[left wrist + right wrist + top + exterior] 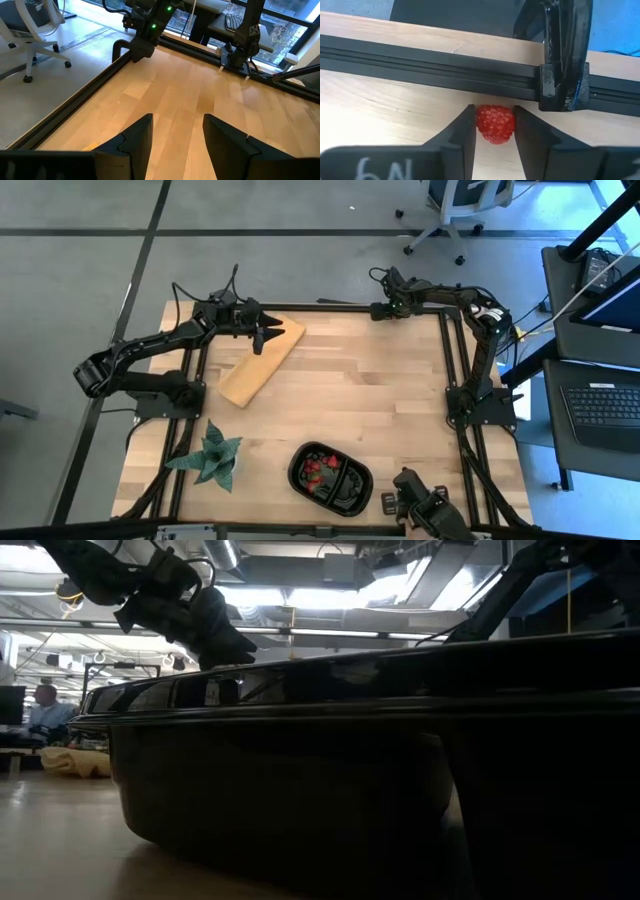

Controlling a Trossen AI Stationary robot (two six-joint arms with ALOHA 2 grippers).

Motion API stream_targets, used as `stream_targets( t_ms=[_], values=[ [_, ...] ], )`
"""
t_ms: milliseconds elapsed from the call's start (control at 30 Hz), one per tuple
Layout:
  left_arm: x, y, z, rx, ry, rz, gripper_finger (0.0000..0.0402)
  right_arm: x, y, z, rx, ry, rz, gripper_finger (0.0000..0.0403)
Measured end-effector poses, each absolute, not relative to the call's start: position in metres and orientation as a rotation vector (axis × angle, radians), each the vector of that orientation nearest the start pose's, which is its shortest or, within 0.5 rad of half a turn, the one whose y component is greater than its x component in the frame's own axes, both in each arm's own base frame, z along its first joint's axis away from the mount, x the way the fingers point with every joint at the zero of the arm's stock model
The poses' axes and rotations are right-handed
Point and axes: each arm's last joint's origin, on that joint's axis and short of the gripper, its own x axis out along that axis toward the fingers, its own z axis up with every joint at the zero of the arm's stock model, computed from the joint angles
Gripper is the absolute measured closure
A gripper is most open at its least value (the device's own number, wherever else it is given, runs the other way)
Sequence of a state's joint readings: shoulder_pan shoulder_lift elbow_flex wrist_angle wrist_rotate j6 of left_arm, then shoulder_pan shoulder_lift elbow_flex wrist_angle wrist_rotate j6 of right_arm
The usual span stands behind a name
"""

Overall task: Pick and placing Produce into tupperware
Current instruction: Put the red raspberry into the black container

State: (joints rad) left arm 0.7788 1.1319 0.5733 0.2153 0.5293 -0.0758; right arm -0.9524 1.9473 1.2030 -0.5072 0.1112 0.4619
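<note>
The black tupperware tray [330, 770] stands right before the low camera, its glossy wall filling most of that view. From above, the tray [330, 477] sits near the worktop's front edge, a little right of the middle. Its inner compartments hold several red strawberry-like fruits [314, 469] toward the left side, with darker berries [340, 490] in the compartments beside them; how many of each cannot be told.

One more piece of produce lies apart from the tray: a red raspberry-like berry [495, 123] on the wood at the worktop's far edge, just beside the black frame rail [430, 60] that runs along that edge. The right gripper [494, 129] is down at this berry with one finger on each side. The fingers [462, 132] look to be touching it or nearly so, and the berry rests on the wood. In the high view this right gripper [380, 309] is at the far edge, right of the middle.

The left gripper [176, 137] hangs near the far left corner, its fingers parted and holding nothing. From above, it [262, 336] is over the far end of a folded tan cloth that lies slantwise there. A green spiky plant [212, 455] stands near the front left corner.
</note>
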Motion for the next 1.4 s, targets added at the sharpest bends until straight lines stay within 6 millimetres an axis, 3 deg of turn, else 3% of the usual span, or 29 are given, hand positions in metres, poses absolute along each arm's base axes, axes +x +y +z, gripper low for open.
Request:
stream_targets(
  t_ms=[367, 567, 700, 867, 1067, 1233, 1400],
  values=[
    [0.177, 0.154, 0.232, -0.285, 0.264, 0.257, 0.0235, 0.211, -0.292, 0.144, 0.86, 1.051, -1.152, 0.029],
    [0.177, 0.154, 0.232, -0.284, 0.264, 0.257, 0.0235, 0.218, -0.274, 0.178, 0.808, 1.016, -1.088, 0.0288],
    [0.177, 0.154, 0.232, -0.285, 0.264, 0.257, 0.0235, 0.225, -0.25, 0.212, 0.758, 0.972, -0.984, 0.0289],
    [0.177, 0.154, 0.232, -0.285, 0.264, 0.257, 0.0235, 0.238, -0.2, 0.261, 0.685, 0.879, -0.795, 0.0289],
    [0.177, 0.154, 0.232, -0.285, 0.264, 0.257, 0.0235, 0.252, -0.118, 0.311, 0.581, 0.756, -0.53, 0.029],
    [0.178, 0.154, 0.232, -0.303, 0.262, 0.256, 0.0235, 0.265, -0.048, 0.331, 0.536, 0.679, -0.302, 0.0288],
    [0.186, 0.145, 0.233, -0.3, 0.26, 0.199, 0.0235, 0.285, 0.017, 0.334, 0.474, 0.621, -0.082, 0.0291]
  ],
)
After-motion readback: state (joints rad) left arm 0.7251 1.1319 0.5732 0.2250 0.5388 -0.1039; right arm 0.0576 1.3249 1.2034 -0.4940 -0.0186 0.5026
